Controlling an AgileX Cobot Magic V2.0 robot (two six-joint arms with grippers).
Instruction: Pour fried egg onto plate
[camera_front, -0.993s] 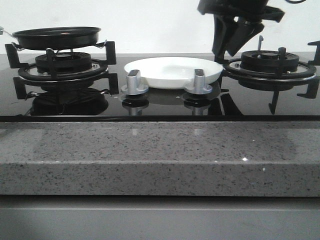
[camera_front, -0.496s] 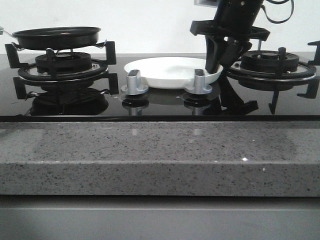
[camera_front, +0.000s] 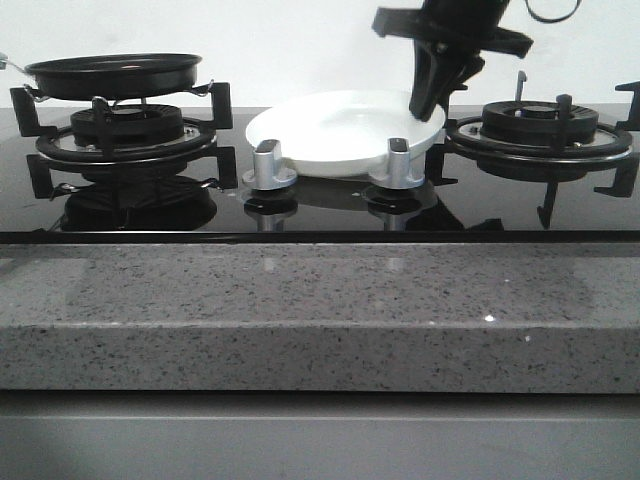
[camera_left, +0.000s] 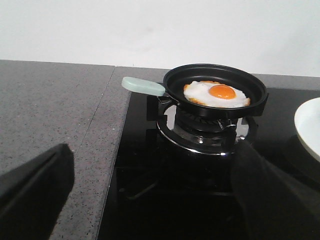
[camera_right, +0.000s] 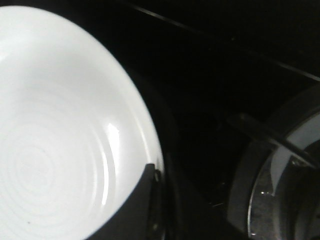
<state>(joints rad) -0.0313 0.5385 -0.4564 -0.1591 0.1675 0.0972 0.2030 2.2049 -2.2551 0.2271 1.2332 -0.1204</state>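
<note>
The fried egg (camera_left: 217, 93), white with an orange yolk, lies in the black frying pan (camera_left: 172, 82) on the left burner. In the front view the pan (camera_front: 115, 75) hides the egg behind its wall. The pan's pale green handle (camera_left: 142, 86) points away from the hob. My left gripper (camera_left: 153, 147) is open and empty, some way short of the pan. The white plate (camera_front: 340, 130) sits between the burners, its right side raised. My right gripper (camera_front: 428, 100) is shut on the plate's right rim (camera_right: 150, 145), one finger (camera_right: 142, 200) lying over the inside.
Two silver knobs (camera_front: 268, 165) (camera_front: 400, 162) stand just in front of the plate. The right burner grate (camera_front: 540, 125) is beside my right gripper. The hob is black glass, with a speckled grey counter edge (camera_front: 300, 300) in front and grey counter (camera_left: 50, 110) to its left.
My right gripper came down from above the right burner to the plate's right rim and shut on it. That side of the plate has risen, so the plate now tilts.
</note>
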